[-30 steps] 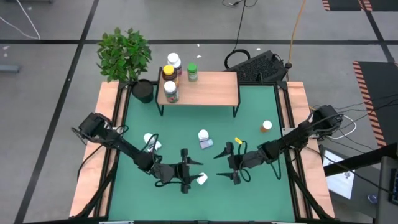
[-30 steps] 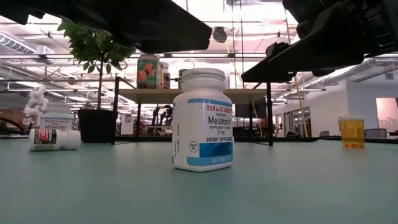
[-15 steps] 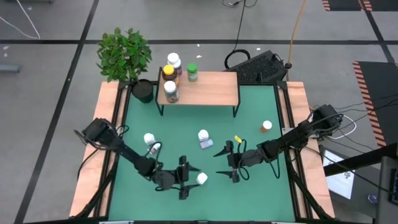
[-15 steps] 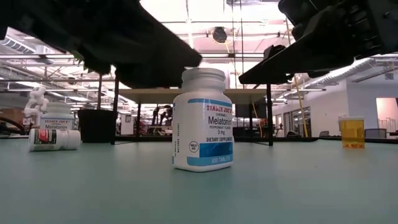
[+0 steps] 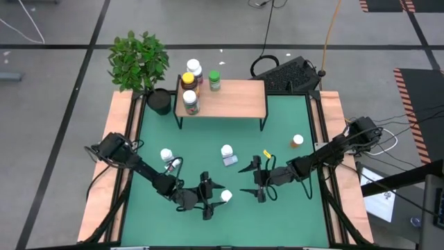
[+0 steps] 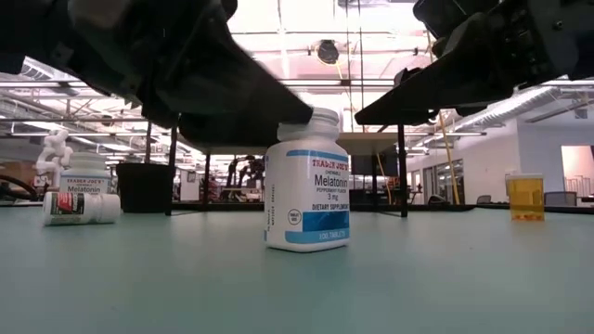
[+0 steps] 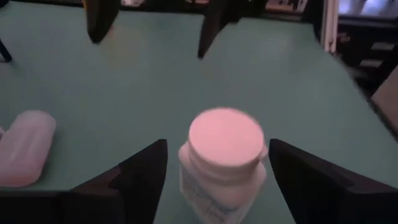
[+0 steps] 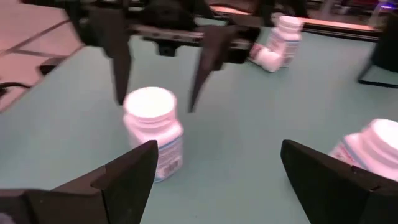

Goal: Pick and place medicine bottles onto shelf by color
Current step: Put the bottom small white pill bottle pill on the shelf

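Note:
A white-capped medicine bottle with a blue label stands upright on the green table, near the front edge. My left gripper is open around it at cap height, with one finger on each side of the bottle. My right gripper hovers open just to the right of it and holds nothing. The shelf stands at the far edge. Several bottles are grouped on its left end. My left gripper comes at the bottle nearly level from the table's left, its fingers on either side of the cap and neck. In the low view one finger overlaps the cap's edge. Whether it touches the bottle I cannot tell. The bottle stands on the table.
Two white bottles sit at the left, one white-and-blue bottle in the middle, and an orange one at the right. A small yellow tag is on my right gripper. A potted plant stands left of the shelf.
My left gripper has come down from above the bottle's cap to cap height. It has also rolled, so its fingers now stand on either side of the bottle. The bottle has shifted slightly toward the table's right and stays upright.

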Tool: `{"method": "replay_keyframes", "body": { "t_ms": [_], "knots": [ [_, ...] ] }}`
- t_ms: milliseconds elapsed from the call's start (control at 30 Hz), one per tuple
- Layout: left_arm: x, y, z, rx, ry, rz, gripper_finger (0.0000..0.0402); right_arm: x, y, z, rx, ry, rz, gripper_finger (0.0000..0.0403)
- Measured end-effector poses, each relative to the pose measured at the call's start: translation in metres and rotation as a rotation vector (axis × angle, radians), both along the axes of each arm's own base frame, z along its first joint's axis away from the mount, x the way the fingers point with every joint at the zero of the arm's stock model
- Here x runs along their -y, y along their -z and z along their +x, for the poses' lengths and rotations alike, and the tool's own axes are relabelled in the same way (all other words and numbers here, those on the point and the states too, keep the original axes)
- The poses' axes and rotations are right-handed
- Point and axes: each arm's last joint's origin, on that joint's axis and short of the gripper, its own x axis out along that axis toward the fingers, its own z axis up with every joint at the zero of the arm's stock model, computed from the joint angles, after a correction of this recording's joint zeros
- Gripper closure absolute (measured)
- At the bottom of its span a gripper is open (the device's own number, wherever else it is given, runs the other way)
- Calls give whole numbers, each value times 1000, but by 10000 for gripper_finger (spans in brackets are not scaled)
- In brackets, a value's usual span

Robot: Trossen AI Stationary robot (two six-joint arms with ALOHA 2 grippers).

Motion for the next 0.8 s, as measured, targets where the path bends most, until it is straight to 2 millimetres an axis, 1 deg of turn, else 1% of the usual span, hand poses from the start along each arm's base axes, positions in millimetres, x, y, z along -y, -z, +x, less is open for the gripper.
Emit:
{"method": "replay_keyframes", "body": {
  "t_ms": [100,200,333,500,567,800],
  "knots": [
    [-1,3,-1,-30,0,8,146,1,0,0,-1,7,12,67],
    [-1,2,-1,-21,-3,-12,159,1,0,0,-3,11,19,67],
    [0,0,0,1,-3,-25,162,1,0,0,-1,11,18,67],
    [-3,10,-4,-120,25,16,162,1,0,0,-1,13,26,67],
    [-3,13,-5,-138,28,12,162,1,0,0,-1,14,28,67],
    [-2,3,0,-39,25,-47,163,1,-1,1,6,14,32,67]
  ]
}}
